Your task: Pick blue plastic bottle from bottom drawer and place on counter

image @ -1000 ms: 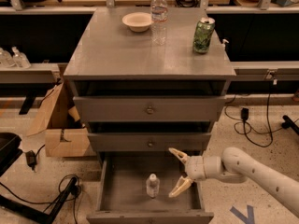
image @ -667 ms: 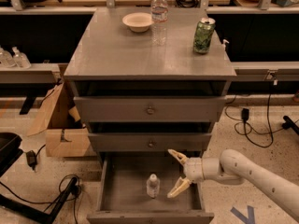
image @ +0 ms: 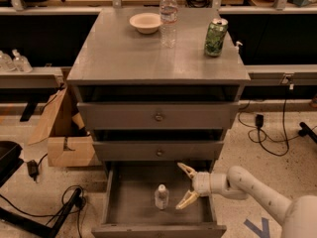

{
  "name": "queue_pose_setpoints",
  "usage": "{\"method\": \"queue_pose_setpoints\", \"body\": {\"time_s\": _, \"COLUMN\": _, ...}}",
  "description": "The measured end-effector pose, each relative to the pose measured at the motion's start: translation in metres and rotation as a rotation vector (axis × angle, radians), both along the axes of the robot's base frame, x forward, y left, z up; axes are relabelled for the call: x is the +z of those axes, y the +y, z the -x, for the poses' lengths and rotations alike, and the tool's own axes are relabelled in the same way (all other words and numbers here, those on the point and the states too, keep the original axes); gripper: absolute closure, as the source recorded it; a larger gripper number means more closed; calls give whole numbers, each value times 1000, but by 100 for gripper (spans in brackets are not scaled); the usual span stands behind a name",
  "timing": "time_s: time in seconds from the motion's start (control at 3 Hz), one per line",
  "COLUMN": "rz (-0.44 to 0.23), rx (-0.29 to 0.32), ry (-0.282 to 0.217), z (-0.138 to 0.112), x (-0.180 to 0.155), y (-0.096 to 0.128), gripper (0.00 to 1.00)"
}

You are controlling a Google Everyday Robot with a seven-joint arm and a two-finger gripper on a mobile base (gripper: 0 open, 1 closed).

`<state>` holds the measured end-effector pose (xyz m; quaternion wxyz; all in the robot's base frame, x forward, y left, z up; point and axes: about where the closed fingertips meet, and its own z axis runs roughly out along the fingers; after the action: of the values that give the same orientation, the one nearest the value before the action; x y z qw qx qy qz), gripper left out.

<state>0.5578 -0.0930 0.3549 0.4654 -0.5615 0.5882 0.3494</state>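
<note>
Grey-painted wood forms the wide bottom drawer (image: 130,205), a low-walled tray standing open at the lower centre of the frame. On its plain floor the small clear ribbed plastic water bottle with a white cap (image: 161,197) stands upright, apart from every wall. The robot's pale two-finger gripper (image: 182,187) reaches in from the lower right and hangs over the drawer just to the right of the bottle. Its jaws are spread wide and grip nothing: one tip points up toward the back of the drawer, the other sits low beside the bottle. No contact with the bottle shows.

The step in hand looks like the approach to the grasp; the pick itself is not yet made. The next move probably calls for a short shift toward frame left, so that the jaws straddle the bottle's body, then a close on it. The light bottle could tip if a fingertip nudges it first. The lift would then have to clear the drawer's walls and the two knobbed grey drawer fronts (image: 158,116) above.

The flat grey slab table (image: 124,58) topping the cabinet, in the upper centre, carries a cream bowl (image: 145,23), a taller clear bottle (image: 168,18) and a green can (image: 216,36) toward its back. Its front part looks the likeliest landing spot.
</note>
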Motion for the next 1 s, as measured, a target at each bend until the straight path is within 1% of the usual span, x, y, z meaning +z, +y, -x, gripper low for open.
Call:
{"method": "queue_pose_setpoints", "body": {"time_s": 0.33, "rz": 7, "rx": 9, "ry": -1, "z": -20, "x": -40, "y": -6, "gripper": 0}}
{"method": "queue_pose_setpoints", "body": {"time_s": 0.67, "rz": 8, "rx": 19, "ry": 3, "z": -34, "x": -69, "y": -5, "gripper": 0}}
{"method": "queue_pose_setpoints", "body": {"time_s": 1.0, "rz": 2, "rx": 40, "ry": 24, "z": -38, "x": -95, "y": 9, "gripper": 0}}
